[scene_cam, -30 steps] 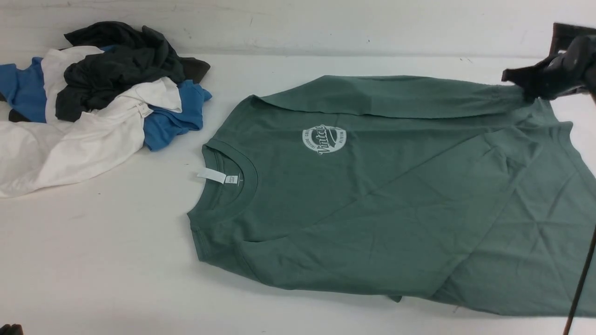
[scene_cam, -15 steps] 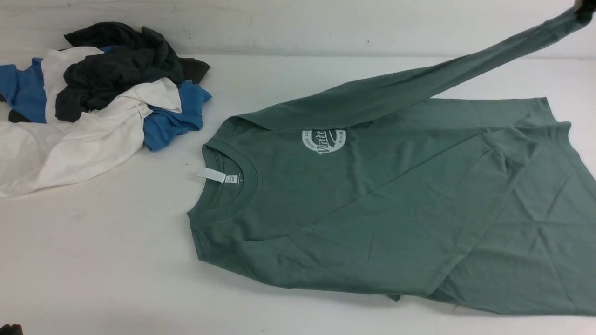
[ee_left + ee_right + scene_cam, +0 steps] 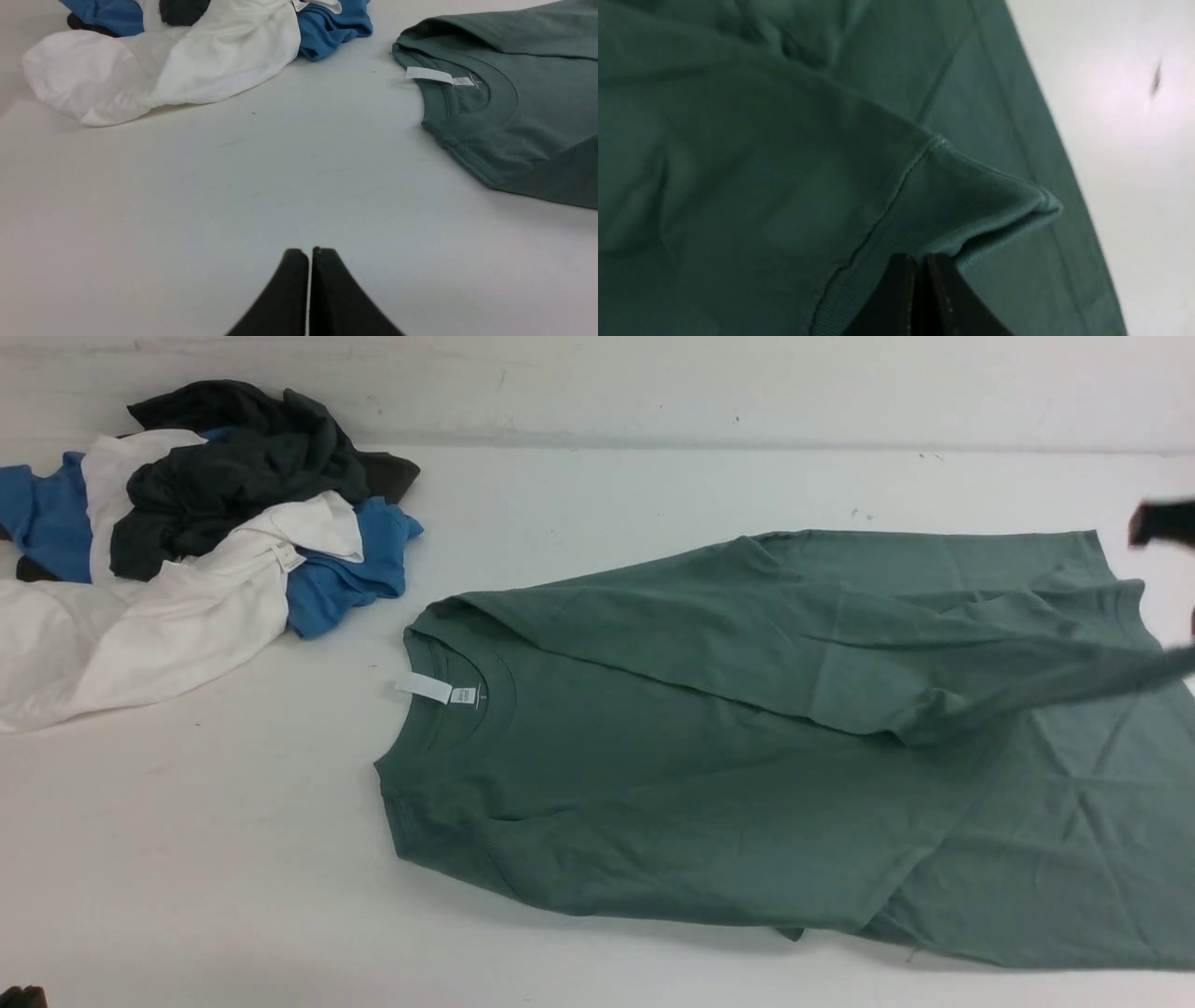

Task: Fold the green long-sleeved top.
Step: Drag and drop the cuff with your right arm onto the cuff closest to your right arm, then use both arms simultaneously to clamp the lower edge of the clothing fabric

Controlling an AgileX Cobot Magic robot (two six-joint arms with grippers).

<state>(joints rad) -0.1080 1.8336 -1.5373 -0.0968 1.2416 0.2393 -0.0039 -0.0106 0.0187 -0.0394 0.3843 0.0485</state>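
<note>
The green long-sleeved top lies flat on the white table, collar and white neck label toward the left. Its far sleeve is drawn diagonally over the chest and stretches off the right edge. In the right wrist view my right gripper is shut on that sleeve's ribbed cuff, above the top's body. A dark piece of the right arm shows at the right edge. My left gripper is shut and empty over bare table, short of the collar.
A heap of blue, white and dark grey garments sits at the back left, seen too in the left wrist view. A pale wall bounds the table's far side.
My right gripper lifted the far sleeve by its cuff, then swung it forward and down across the chest, covering the white print. The left gripper stayed still.
</note>
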